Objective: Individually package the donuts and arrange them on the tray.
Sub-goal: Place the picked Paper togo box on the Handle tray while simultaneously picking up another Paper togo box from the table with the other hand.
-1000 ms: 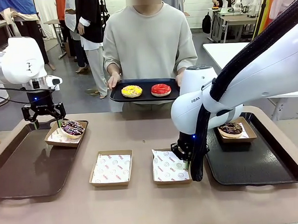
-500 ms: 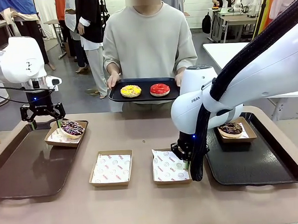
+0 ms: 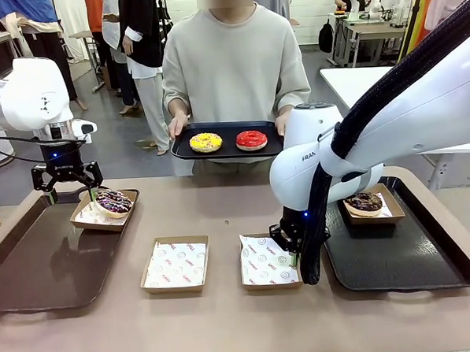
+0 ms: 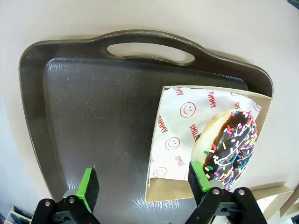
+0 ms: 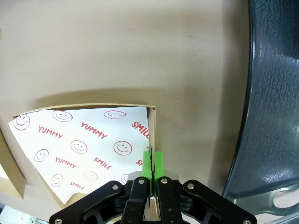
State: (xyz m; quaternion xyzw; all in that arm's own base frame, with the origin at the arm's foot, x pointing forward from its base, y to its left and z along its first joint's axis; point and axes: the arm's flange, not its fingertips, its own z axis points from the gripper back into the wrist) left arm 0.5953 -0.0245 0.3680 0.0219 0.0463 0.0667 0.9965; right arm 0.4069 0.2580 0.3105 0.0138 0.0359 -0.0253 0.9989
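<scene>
"YUMMY" and "SMILE" repeat in red on the paper liner (image 5: 79, 140) of the cardboard box (image 5: 152, 126); "FRAN" marks the right arm (image 3: 309, 156).

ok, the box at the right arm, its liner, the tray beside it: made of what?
Box: looks like brown cardboard, matte, thin folded walls.
Liner: thin white paper printed in red, edges lifting; maybe greaseproof.
Tray: likely moulded plastic, dark, pebbled texture with soft sheen, cut-out handle.

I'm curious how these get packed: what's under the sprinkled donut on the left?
A paper liner printed with smileys, inside a cardboard box resting on the dark tray's corner. The patch of liner right beneath the donut is hidden by it.
</scene>
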